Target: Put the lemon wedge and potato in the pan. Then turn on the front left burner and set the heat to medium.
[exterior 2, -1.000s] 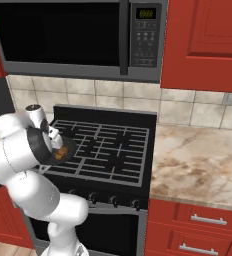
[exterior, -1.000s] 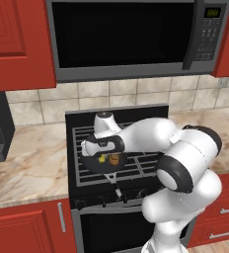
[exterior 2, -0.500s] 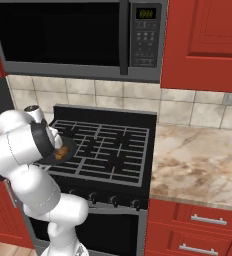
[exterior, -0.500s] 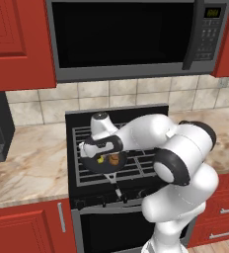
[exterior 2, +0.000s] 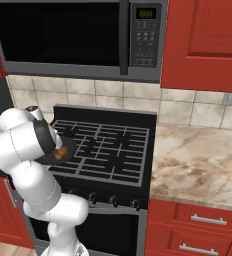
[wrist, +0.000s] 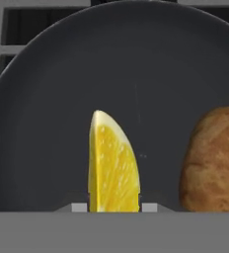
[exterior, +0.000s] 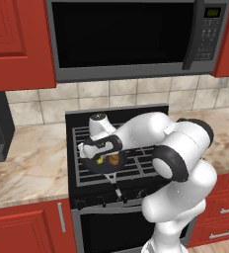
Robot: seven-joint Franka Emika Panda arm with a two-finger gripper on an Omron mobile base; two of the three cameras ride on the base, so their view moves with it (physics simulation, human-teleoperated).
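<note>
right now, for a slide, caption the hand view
Gripper shut on the lemon wedge over the dark pan, potato already lying beside it.

Pan (exterior: 102,163) sits on the front left burner (exterior: 89,170) of the stove, gripper (wrist: 114,206) low inside it, jaws closed on the lemon wedge (wrist: 112,165). Potato (wrist: 211,160) lies just beside the wedge with a narrow gap, blocking sideways travel that way. Other side of the wedge and the far part of the pan floor are bare dark surface, bounded by the rim. Microwave (exterior: 129,37) overhangs the stove, capping vertical clearance. Right-hand grates (exterior 2: 115,150) are bare. Pan handle (exterior: 115,184) sticks out toward the stove's near edge above the knobs (exterior 2: 113,200).
</note>
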